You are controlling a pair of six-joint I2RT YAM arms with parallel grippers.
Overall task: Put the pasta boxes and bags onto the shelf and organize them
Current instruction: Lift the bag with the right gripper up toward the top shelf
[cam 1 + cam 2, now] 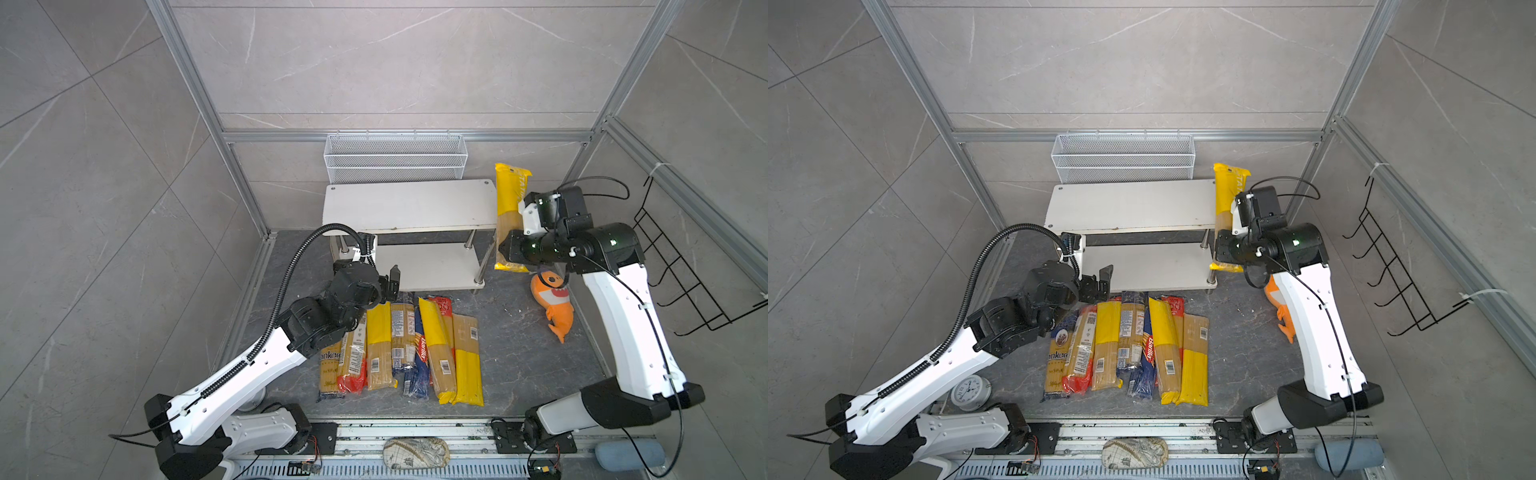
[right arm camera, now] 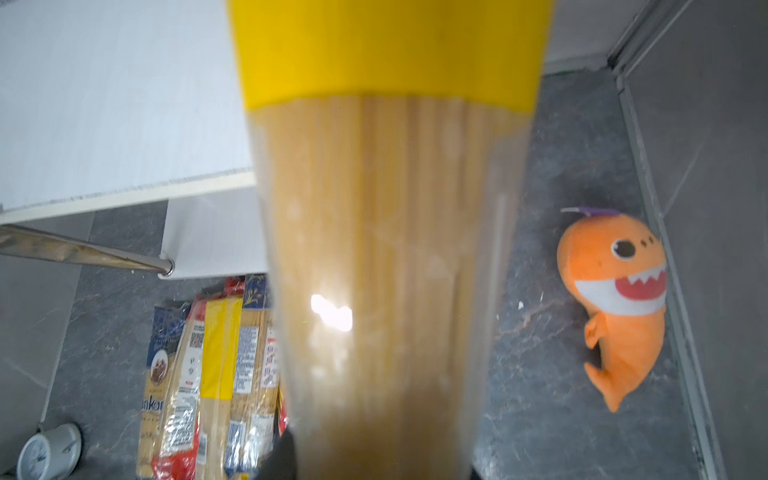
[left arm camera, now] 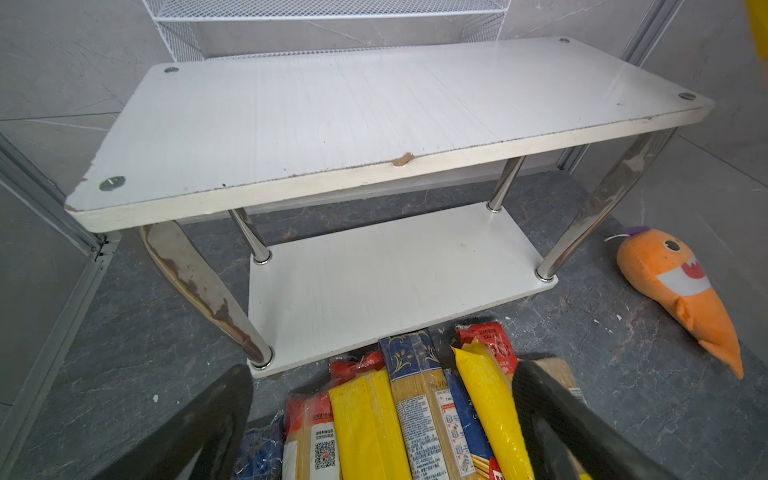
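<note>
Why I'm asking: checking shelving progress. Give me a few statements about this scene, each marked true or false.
1. The right gripper holds a yellow-ended spaghetti bag. True.
2. The left gripper is shut. False: it is open and empty.
3. No pasta lies on the shelf. True.
4. The orange plush shark sits on the shelf's lower board. False: it lies on the tabletop beyond the shelf's right end.
5. The other pasta packs stand upright. False: they lie flat in a row before the shelf.
</note>
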